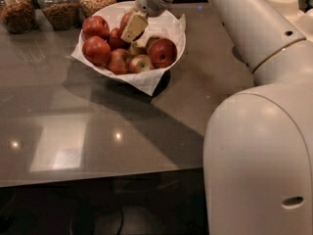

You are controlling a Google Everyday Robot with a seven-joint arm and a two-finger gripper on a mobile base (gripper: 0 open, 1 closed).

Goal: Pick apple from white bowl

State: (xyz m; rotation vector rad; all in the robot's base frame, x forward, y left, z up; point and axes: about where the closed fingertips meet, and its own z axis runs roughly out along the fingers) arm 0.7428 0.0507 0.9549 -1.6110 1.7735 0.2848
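The white bowl (180, 47) stands at the back of the grey table, lined with crumpled white paper (146, 81) whose corners stick out past the rim. It holds several apples: red ones at the left (96, 50), a glossy dark-red one at the right (163, 52) and a smaller yellowish one (142, 63) at the front. My gripper (133, 27) reaches down into the back of the bowl. It is right against a red apple (125, 19) that shows only partly behind it.
Three glass jars of dry food (58, 6) stand along the back left edge. My arm crosses over the bowl's right side and my white body (259, 170) fills the right foreground. A cream container (283, 4) sits at the far right.
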